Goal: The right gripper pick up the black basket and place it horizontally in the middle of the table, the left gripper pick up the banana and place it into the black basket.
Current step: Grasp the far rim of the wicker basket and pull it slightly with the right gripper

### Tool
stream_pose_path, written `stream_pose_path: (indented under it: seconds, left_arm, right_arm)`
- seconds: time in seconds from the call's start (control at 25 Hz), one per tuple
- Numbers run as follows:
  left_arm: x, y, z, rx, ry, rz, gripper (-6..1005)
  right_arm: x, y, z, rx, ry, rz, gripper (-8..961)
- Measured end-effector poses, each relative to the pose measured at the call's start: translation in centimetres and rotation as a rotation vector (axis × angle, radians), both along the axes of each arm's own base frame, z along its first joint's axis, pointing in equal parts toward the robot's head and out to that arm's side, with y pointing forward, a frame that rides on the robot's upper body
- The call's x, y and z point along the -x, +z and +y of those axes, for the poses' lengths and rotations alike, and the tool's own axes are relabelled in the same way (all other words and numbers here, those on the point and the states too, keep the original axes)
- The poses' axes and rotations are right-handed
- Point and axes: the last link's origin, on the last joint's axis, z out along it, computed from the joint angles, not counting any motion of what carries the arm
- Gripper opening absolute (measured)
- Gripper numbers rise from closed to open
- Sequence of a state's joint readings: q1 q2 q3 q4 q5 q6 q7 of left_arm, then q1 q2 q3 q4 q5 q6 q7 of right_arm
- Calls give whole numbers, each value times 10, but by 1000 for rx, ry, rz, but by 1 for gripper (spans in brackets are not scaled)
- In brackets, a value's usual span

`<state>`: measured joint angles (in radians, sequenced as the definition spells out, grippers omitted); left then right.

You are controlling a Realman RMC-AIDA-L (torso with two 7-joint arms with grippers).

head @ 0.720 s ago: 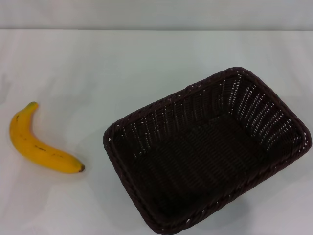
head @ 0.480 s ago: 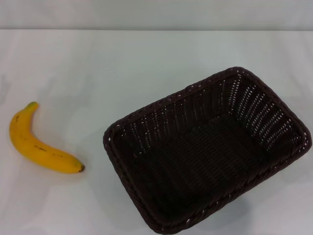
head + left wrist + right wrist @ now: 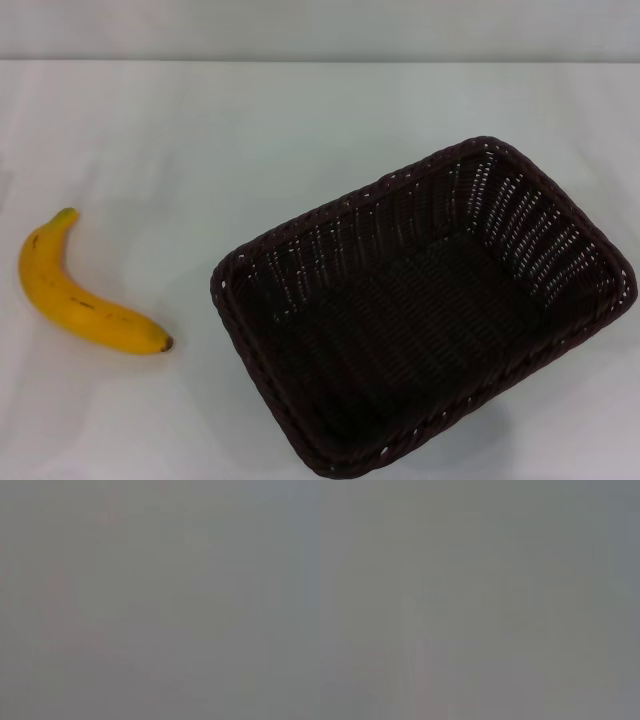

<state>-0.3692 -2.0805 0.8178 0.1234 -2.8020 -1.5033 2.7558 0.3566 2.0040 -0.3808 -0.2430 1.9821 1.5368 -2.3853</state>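
Observation:
The black basket (image 3: 425, 310) stands on the white table (image 3: 250, 140) at the right front, turned at a slant, empty inside. The banana (image 3: 80, 300) lies on the table at the left, stem end away from me, dark blossom end toward the basket, a gap of bare table between them. Neither the left gripper nor the right gripper shows in the head view. Both wrist views show only a plain grey blur with nothing to make out.
The table's far edge (image 3: 320, 62) meets a pale wall at the back. The basket's near corner reaches the bottom edge of the head view.

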Motion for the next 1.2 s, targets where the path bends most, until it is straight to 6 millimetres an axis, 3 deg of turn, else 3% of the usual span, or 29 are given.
stream_pose_path:
  seconds: [0.2, 0.36, 0.52, 0.68, 0.88, 1.04, 1.2]
  left_arm:
    - [5, -1, 0, 29, 9, -51, 894]
    - [10, -1, -1, 43, 25, -61, 895]
    - [15, -1, -7, 48, 38, -78, 895]
    - [20, 0, -14, 46, 49, -86, 895]
    - [23, 0, -18, 50, 53, -105, 895]
    - [23, 0, -17, 50, 53, -108, 895]
    - [25, 1, -20, 39, 58, -116, 895]
  right_arm:
    - [16, 25, 33, 271, -6, -27, 835]
    - [40, 53, 52, 474, -58, -89, 834]
    - [83, 86, 69, 676, -185, -227, 834]
    - [126, 99, 75, 837, -360, -375, 833]
    - [171, 96, 76, 969, -524, -506, 833]
    - [196, 71, 78, 1074, -579, -538, 832]
    - [206, 38, 87, 1125, -665, -639, 832]
